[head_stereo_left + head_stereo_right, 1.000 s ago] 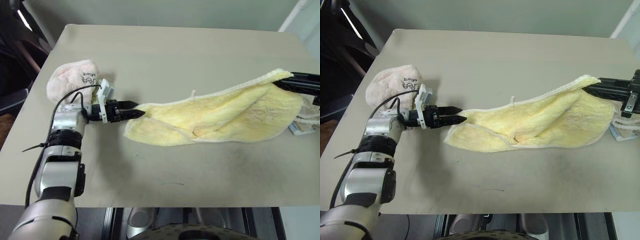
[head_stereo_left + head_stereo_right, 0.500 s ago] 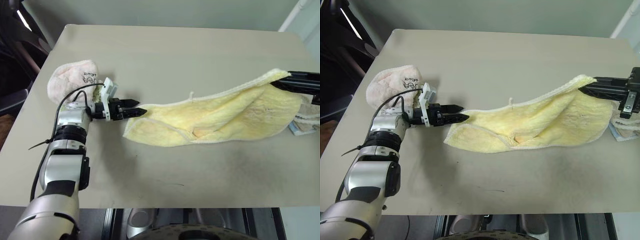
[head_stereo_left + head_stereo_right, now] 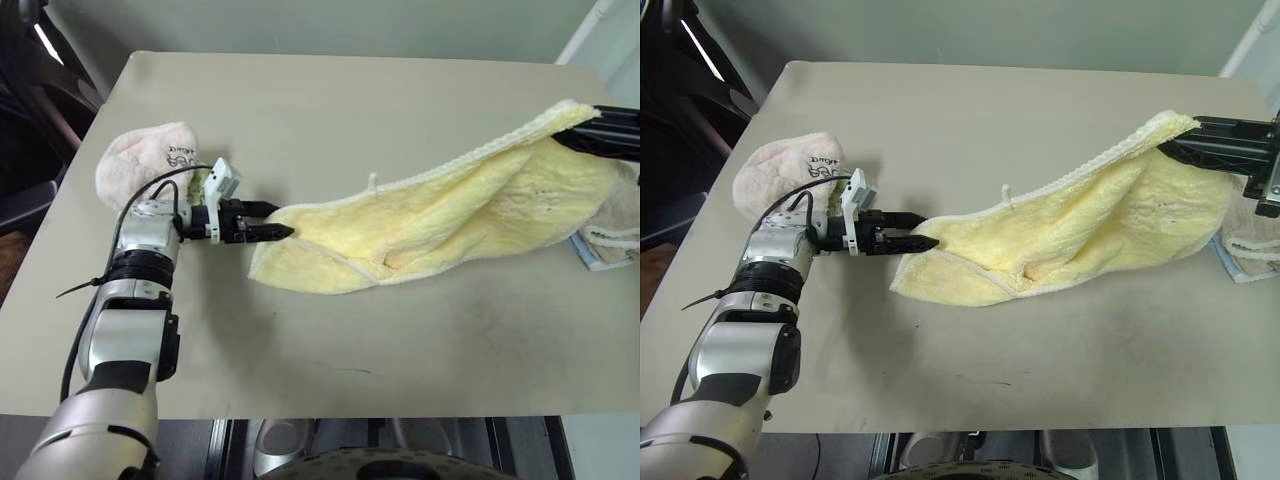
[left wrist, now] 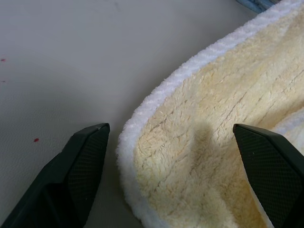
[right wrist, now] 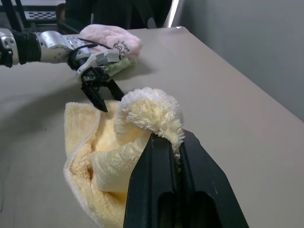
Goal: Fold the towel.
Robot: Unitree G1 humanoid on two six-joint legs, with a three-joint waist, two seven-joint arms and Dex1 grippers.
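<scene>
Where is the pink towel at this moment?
In the left eye view the pink towel lies bunched on the table near its left edge, just behind the left gripper, apart from the yellow towel.

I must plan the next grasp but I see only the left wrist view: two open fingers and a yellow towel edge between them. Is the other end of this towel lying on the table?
Observer: No. The right gripper is shut on the towel at its far corner and holds that corner above the table.
Operator: Is the left gripper touching the towel?
Observer: I cannot tell touching. The left gripper is open, its tips at the towel's near corner, which lies on the table.
Operator: Is anything else near the left arm?
Observer: Yes, a pink towel lies bunched just beyond the wrist.
</scene>
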